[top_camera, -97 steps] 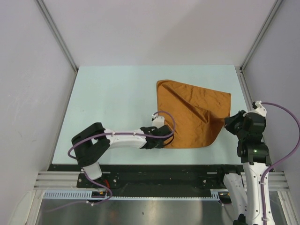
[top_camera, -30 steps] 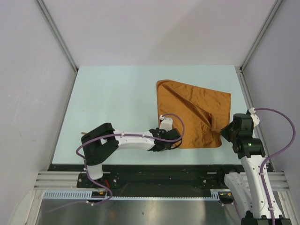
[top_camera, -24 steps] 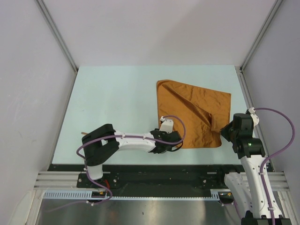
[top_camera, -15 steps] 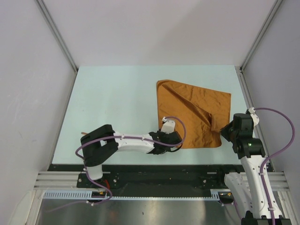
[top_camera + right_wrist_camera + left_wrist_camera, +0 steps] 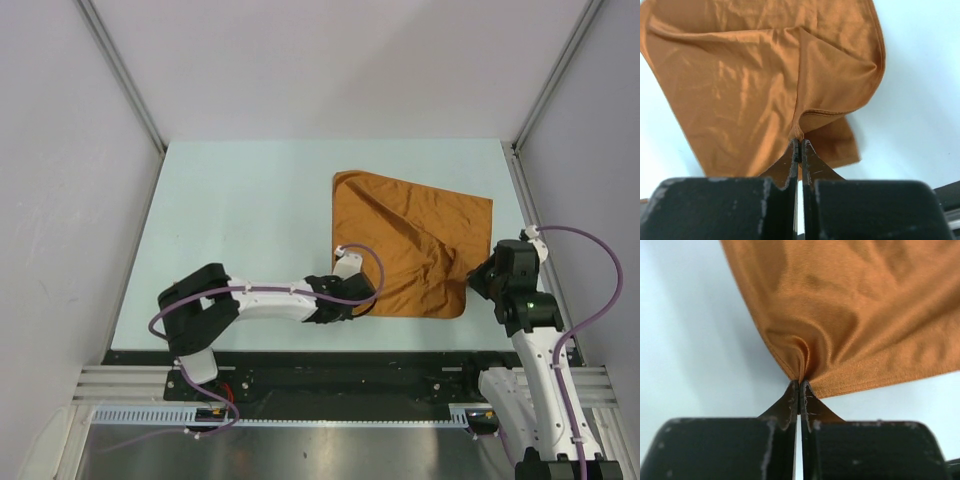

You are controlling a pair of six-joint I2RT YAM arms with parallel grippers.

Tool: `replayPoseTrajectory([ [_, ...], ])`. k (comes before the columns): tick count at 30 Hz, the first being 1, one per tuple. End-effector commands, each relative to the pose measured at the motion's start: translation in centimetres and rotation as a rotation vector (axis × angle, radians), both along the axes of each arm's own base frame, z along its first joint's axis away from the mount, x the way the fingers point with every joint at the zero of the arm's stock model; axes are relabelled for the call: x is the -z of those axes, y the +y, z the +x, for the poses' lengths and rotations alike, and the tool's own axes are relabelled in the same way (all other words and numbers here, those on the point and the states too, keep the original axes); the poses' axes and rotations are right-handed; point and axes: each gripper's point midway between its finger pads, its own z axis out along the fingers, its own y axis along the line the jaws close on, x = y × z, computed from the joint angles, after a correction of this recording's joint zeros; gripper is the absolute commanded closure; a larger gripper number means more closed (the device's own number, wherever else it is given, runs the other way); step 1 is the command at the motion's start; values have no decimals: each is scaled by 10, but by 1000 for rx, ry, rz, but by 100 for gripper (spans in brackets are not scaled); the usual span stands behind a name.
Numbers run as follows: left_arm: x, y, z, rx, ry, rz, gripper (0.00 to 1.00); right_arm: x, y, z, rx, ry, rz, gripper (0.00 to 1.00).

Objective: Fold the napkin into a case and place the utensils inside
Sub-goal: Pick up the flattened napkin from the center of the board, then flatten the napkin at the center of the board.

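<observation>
The left pincer [image 5: 799, 390], standing apart half a second ago, is now pinching the near-left corner of the napkin [image 5: 415, 240]. Its fingers are pressing together with a tuck of orange cloth bunching between the tips. The left arm [image 5: 270, 298] is sitting a little farther left than before, and the napkin's near edge is drawing slightly with it. The right pincer [image 5: 798, 146] is clenching a fold at the near-right corner, as it was a second ago, with the cloth rising off the bench [image 5: 240, 220] there. The napkin is lying on the right half of the bench, mostly spread, with creases running from the far-left corner toward the near right.
</observation>
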Motion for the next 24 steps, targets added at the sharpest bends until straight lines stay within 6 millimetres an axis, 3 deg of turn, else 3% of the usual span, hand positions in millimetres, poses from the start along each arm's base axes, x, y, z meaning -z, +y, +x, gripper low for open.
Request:
replayPoseTrajectory([
  [1, -2, 79, -14, -40, 68, 195, 100, -10, 10, 11, -109, -66, -19, 100],
  [4, -32, 80, -1, -26, 6, 153, 100, -40, 20, 15, -173, -178, -12, 100],
  [6, -75, 74, 11, -4, -81, 96, 100, -64, 26, 17, -223, -260, -21, 100],
  [7, -97, 76, 20, -16, -143, 83, 100, -93, 30, 17, -268, -346, -44, 100],
  [10, -190, 75, 40, -23, -340, -26, 100, -136, 26, 15, -290, -434, -113, 100],
  [11, -216, 77, 44, 3, -394, -39, 100, -172, 24, 11, -287, -510, -135, 100],
  [12, -270, 77, 46, -8, -483, -155, 100, -189, 24, 8, -293, -543, -152, 100],
  [13, -297, 80, 46, -4, -533, -197, 100, -204, 26, 4, -314, -575, -163, 100],
  [14, -324, 85, 45, 19, -593, -224, 100, -240, 27, -6, -330, -656, -195, 100],
  [15, -374, 93, 41, 8, -674, -339, 100, -255, 30, -11, -349, -691, -206, 100],
  [18, -455, 108, 23, 79, -809, -500, 100, -317, 41, -45, -426, -853, -245, 100],
  [20, -494, 116, 9, 127, -865, -582, 100, -342, 45, -65, -452, -931, -266, 100],
  [21, -508, 121, 3, 141, -887, -614, 100, -367, 49, -86, -471, -1009, -281, 100],
  [24, -541, 131, -14, 203, -938, -694, 100, -401, 52, -124, -488, -1131, -327, 100],
])
